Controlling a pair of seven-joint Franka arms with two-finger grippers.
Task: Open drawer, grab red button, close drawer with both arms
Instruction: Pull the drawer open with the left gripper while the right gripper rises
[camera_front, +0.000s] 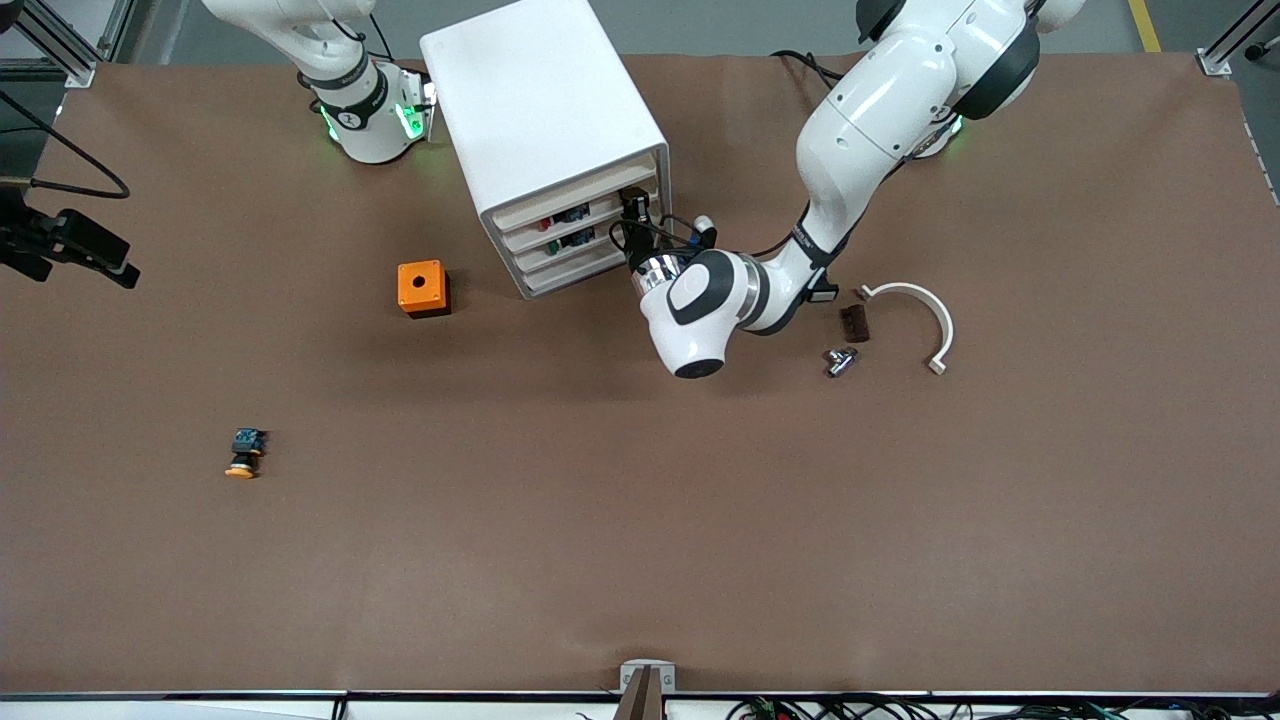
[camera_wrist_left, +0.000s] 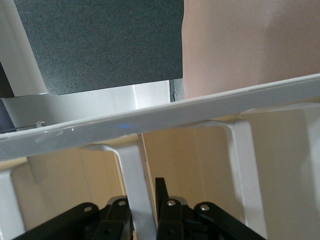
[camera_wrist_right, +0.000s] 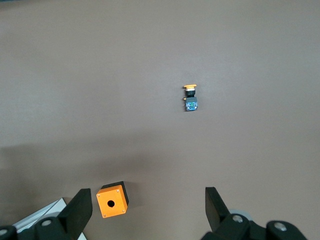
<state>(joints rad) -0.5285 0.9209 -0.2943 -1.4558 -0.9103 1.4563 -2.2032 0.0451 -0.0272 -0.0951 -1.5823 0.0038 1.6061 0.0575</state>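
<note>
Your brown matte table (camera_front: 640, 520) carries no readable writing; left gripper (camera_front: 637, 212) pinches the white drawer (camera_front: 585, 215) handle, right gripper (camera_wrist_right: 150, 210) gapes empty.

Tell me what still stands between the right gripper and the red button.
The closed drawer does: the red button sits inside it in the white cabinet, glimpsed through the front. The left gripper is shut on that drawer's handle. The right gripper hangs open, high over the table.
</note>
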